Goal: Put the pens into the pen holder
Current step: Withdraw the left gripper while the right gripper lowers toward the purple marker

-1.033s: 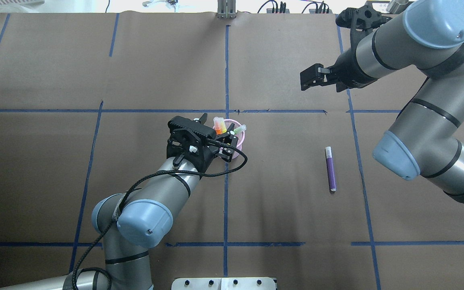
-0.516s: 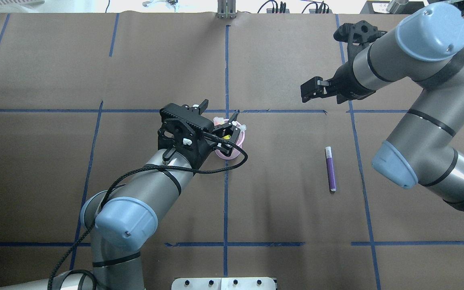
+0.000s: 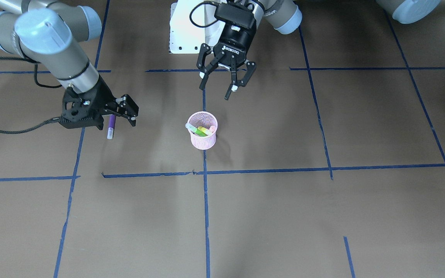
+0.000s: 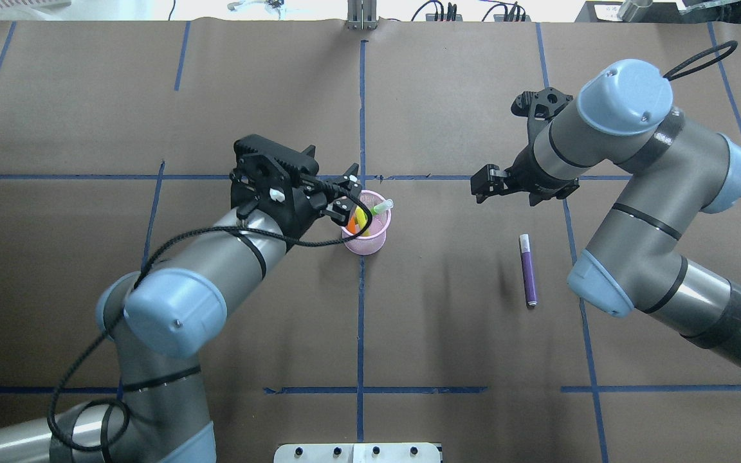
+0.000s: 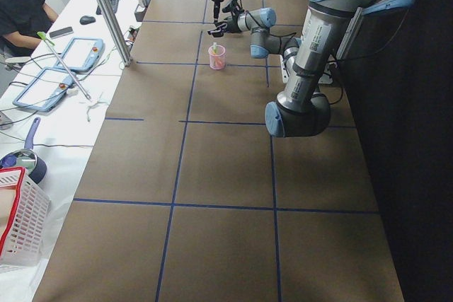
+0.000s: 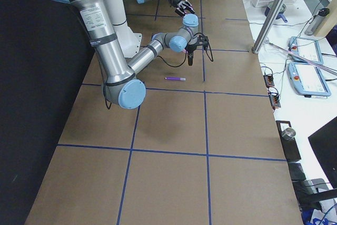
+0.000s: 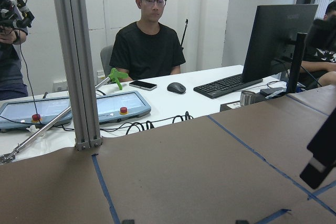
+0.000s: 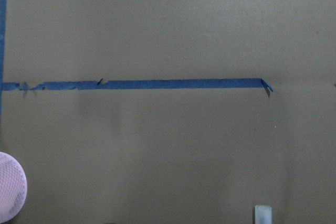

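Observation:
The pink mesh pen holder [image 4: 365, 236] stands near the table's middle and holds orange, yellow and green pens [image 4: 363, 217]; it also shows in the front view [image 3: 203, 139]. A purple pen [image 4: 529, 270] lies flat on the table to its right. My left gripper [image 4: 345, 194] is open and empty, raised just beside the holder's rim; in the front view [image 3: 216, 90] it hangs above and behind the cup. My right gripper [image 4: 482, 186] looks open and empty, a little beyond the purple pen [image 3: 110, 127]. The right wrist view shows the pen's pale cap [image 8: 262, 214].
Brown paper with blue tape lines [image 4: 361, 116] covers the table. A metal post [image 4: 361, 19] stands at the far edge. Operators, monitors and tablets sit beyond the far edge. A white mount plate [image 4: 357, 453] is at the near edge.
My left gripper has drawn back and up from over the pen holder, leaving the pens in it. My right arm has swung in, bringing its gripper nearer the purple pen.

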